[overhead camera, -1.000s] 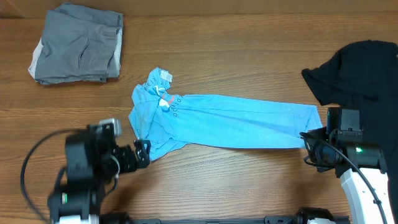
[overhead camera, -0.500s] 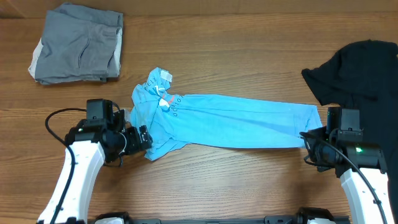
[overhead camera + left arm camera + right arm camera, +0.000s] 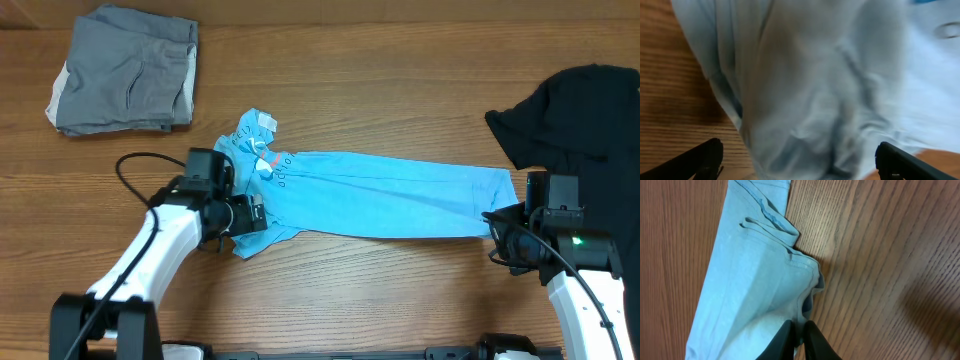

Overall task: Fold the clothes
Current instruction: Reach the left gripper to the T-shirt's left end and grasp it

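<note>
A light blue T-shirt (image 3: 370,200) lies stretched left to right across the wooden table, its lettering and pink logo (image 3: 268,163) at the bunched left end. My left gripper (image 3: 250,213) stands open over that bunched end, its fingers (image 3: 700,160) wide on either side of the blue cloth (image 3: 830,90). At the right end my right gripper (image 3: 497,232) is shut on the shirt's edge; the right wrist view shows the hem (image 3: 790,245) pinched between its jaws (image 3: 800,332). A black T-shirt (image 3: 585,115) lies crumpled at the far right.
A folded grey garment (image 3: 125,70) rests at the back left corner. Bare wooden tabletop (image 3: 400,60) runs behind the blue shirt, and more bare wood (image 3: 360,290) lies in front of it. The black shirt lies close beside my right arm.
My left arm has swung in from the front left to the shirt's bunched left end, jaws still open. The right gripper and the shirt have stayed put.
</note>
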